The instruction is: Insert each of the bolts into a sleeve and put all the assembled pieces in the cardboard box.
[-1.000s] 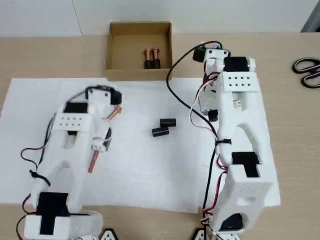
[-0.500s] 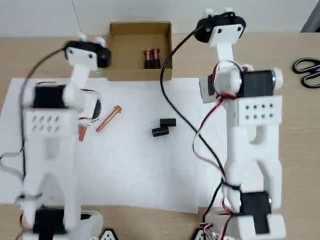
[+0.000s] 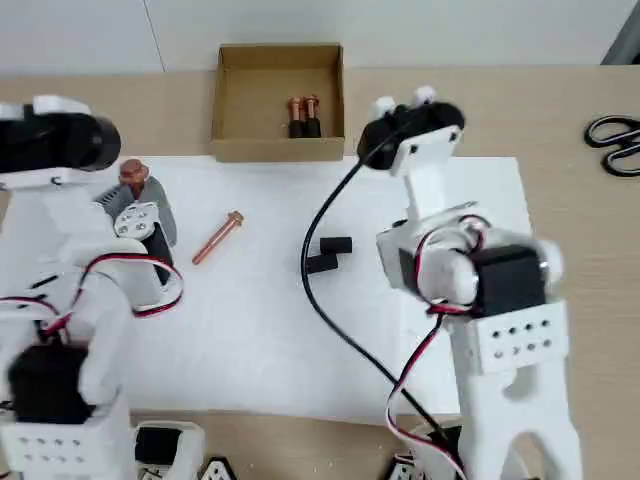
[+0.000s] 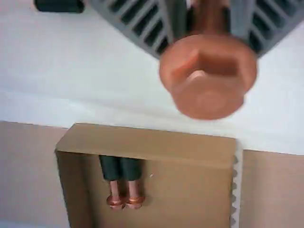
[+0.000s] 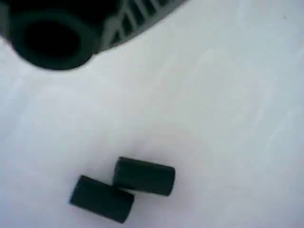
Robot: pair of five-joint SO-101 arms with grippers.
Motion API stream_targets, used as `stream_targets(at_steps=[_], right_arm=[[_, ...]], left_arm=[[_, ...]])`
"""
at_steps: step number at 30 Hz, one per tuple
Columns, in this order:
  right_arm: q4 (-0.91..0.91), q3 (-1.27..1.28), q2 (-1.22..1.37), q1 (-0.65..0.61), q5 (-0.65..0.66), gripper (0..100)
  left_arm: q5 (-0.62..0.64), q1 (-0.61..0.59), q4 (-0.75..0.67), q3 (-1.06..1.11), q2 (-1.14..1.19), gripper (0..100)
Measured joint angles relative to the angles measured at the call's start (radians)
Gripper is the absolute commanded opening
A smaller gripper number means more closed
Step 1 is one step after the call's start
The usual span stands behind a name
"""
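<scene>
High view: the left arm's fingers [image 3: 160, 210] are clamped on the held bolt [image 3: 133, 172] at 9 o'clock. Its flanged hex head is up and its shank is hidden between the grey ribbed fingers. From the left wrist view the head faces the lens and the long axis runs straight away. A loose bolt [image 3: 217, 238], copper-coloured like the first, lies flat on the white paper sheet [image 3: 260, 320], head toward 1 o'clock, tip toward 7. Near the sheet's centre two matte black cylinders, one sleeve [image 3: 336, 244] and a second sleeve [image 3: 320, 264], lie staggered and just beside each other, axes roughly 3 to 9 o'clock. In the right wrist view the right arm's fingers [image 5: 137, 19] grip a third sleeve [image 5: 47, 40], its open bore toward the lens. At 12 o'clock the brown cardboard box [image 3: 250, 100] holds two assembled pieces [image 3: 304, 117], copper heads toward 12, black sleeves toward 6. The paper covers a pale wood desk [image 3: 560, 110]; black-handled scissors [image 3: 612, 143] rest at its 3 o'clock edge, before a plain light wall
</scene>
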Motion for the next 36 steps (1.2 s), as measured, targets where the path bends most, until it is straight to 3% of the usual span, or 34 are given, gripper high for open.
stream_targets(at_steps=[8, 21, 31, 36], right_arm=[[-0.417, 0.454, -0.157, -0.106, 0.000, 0.3], [-0.999, 1.062, -0.496, -0.259, 0.000, 0.4], [-1.106, 1.290, -0.763, -0.313, 0.000, 0.4], [-1.106, 1.333, -0.816, -0.381, -0.006, 0.4]], left_arm=[[0.161, 0.000, -0.250, 0.333, -0.207, 1], [0.178, 0.173, -0.230, 0.400, -0.261, 1], [0.178, 0.178, -0.229, 0.463, -0.261, 1], [0.180, 0.239, -0.229, 0.463, -0.245, 1]])
